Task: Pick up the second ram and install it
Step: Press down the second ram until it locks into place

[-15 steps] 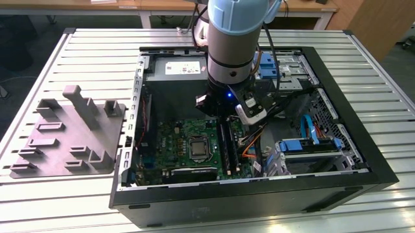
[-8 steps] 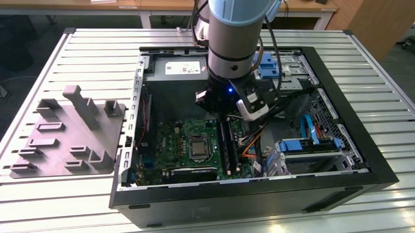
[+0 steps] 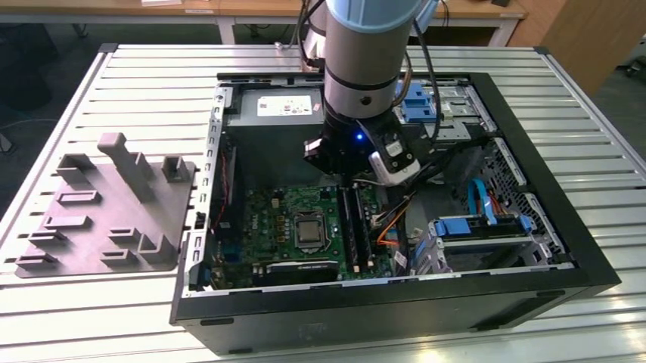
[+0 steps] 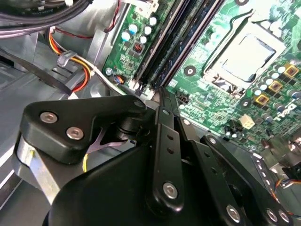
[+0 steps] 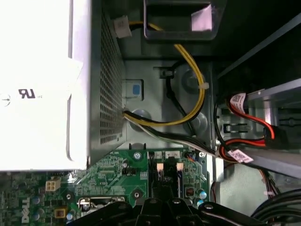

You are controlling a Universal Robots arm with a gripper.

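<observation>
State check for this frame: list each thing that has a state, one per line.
Case: lying on its side, side panel off, inside exposed.
Gripper: lowered inside the case over the RAM slots; shut.
CPU socket: closed under its metal cover, no cooler on it.
Grey tray: on the table beside the case, pegs bare.
</observation>
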